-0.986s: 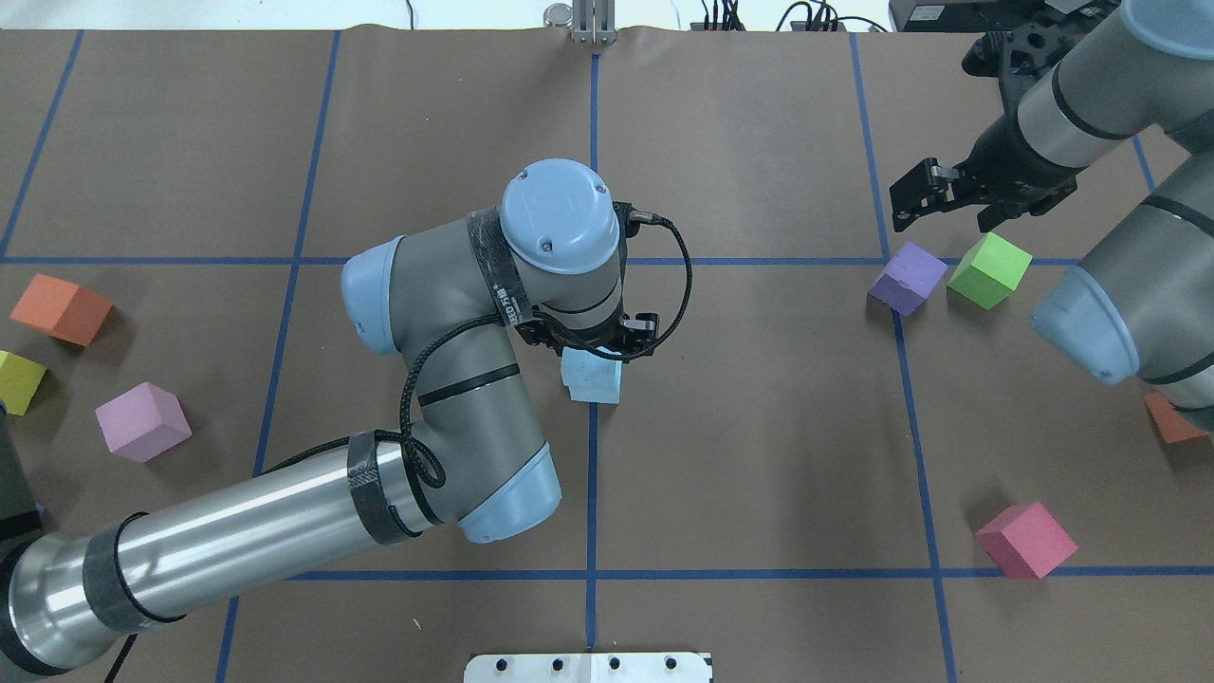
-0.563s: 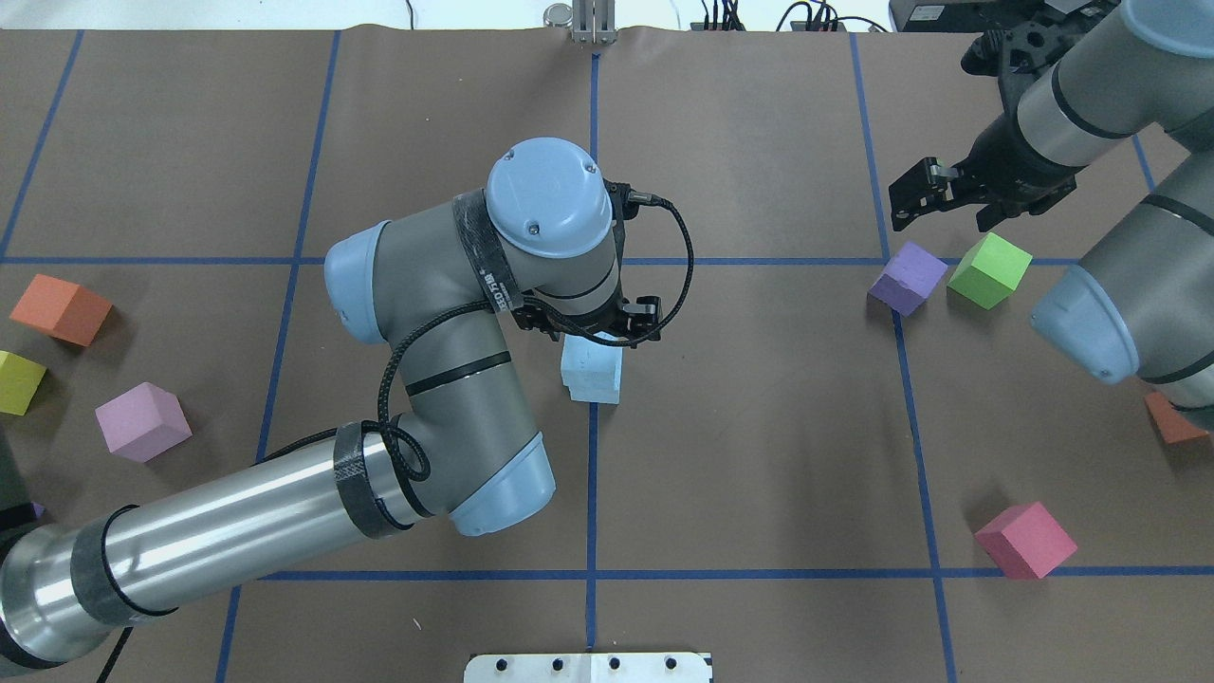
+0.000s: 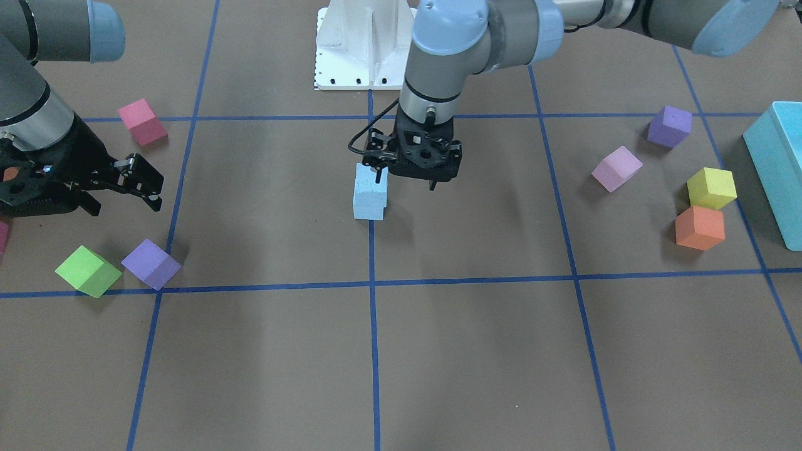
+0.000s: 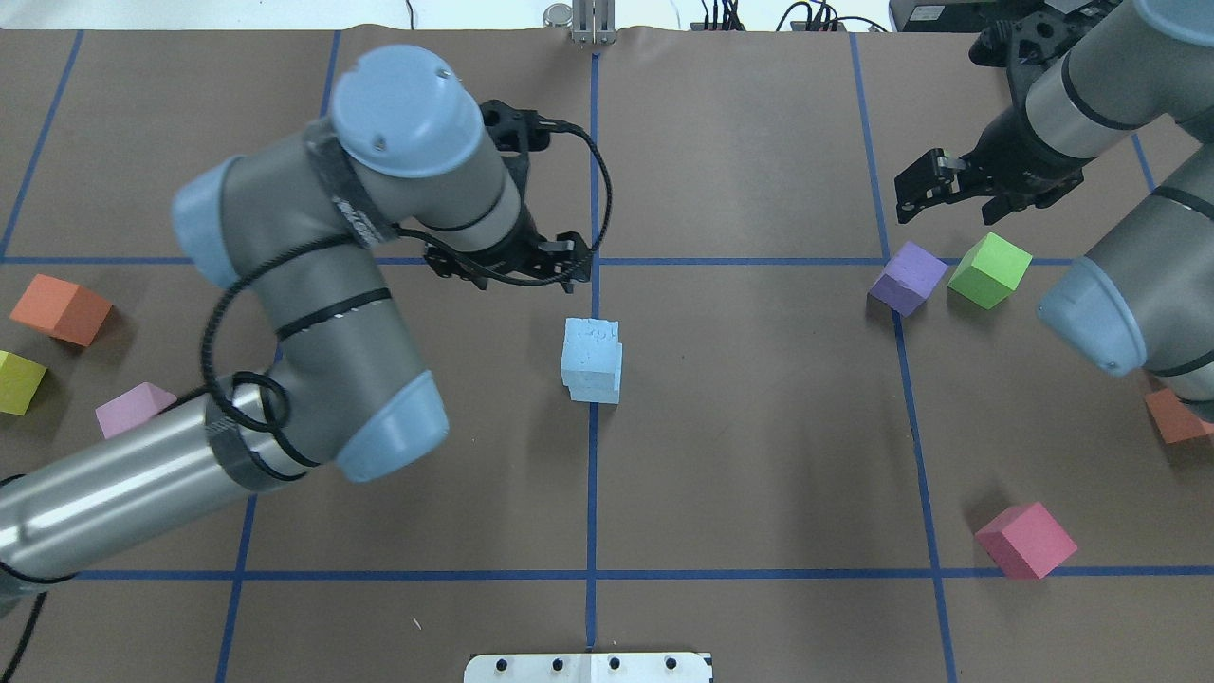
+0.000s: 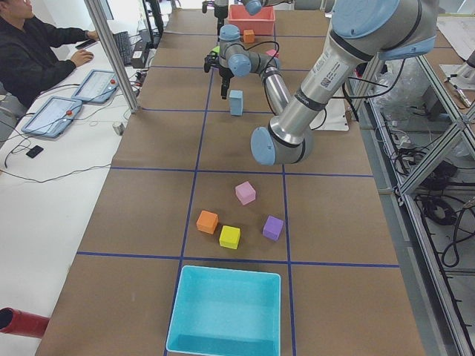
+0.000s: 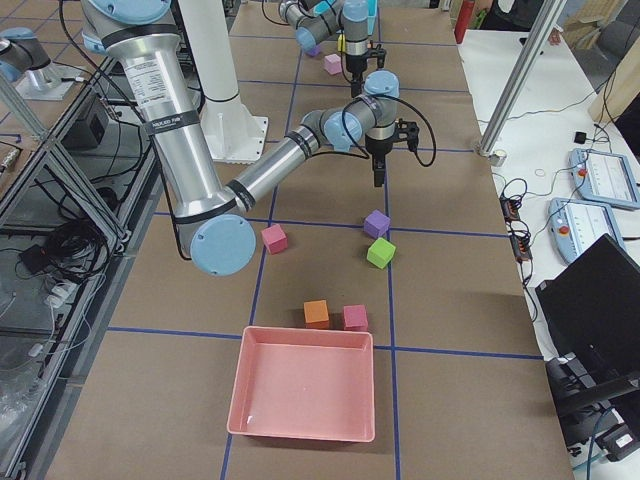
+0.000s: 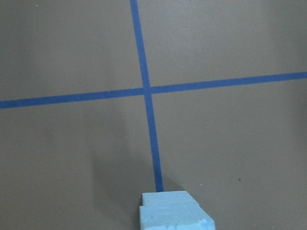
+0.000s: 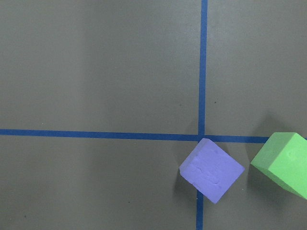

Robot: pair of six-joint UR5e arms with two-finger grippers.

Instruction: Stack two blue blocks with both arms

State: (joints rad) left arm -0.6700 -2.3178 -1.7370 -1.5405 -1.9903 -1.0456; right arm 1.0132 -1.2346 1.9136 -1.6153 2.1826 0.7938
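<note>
You see the 2 blue blocks [image 4: 591,359] stacked on the centre tape line [image 4: 591,493] — left gripper [image 3: 406,180] spread wide, empty, beside them; right gripper [image 4: 948,194] also wide, near a purple cube [image 4: 908,277].

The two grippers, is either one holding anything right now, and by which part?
Nothing is held. The left gripper is open and clear of the stacked blue blocks, which stand on their own. The right gripper is open and empty too.

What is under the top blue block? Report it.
The other blue block sits under the top blue block, slightly offset, resting on the table. The faces where they meet are covered.
</note>
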